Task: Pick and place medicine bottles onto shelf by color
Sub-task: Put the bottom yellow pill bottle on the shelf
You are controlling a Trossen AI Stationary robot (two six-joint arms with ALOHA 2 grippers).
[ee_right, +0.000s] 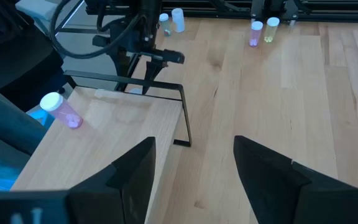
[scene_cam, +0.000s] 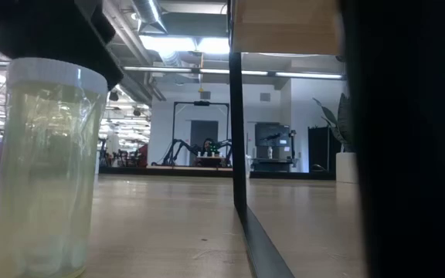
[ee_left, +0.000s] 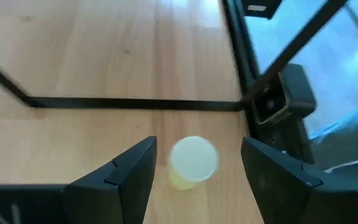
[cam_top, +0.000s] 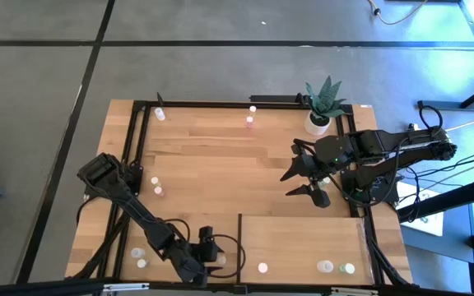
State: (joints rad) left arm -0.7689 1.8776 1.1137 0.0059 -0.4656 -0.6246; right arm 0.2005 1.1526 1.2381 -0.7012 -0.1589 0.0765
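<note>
Translucent pale-yellow cylindrical bottle stands between open left tool fingers.

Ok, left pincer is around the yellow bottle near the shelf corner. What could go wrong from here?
1. The left pincer stands open around the yellow bottle, which looks nearer one finger; closing could tip it.
2. The shelf and its dark edge lie close beside it; a low carry might clip that edge.
3. The pink bottle on the shelf stands upright and could be knocked over.
</note>
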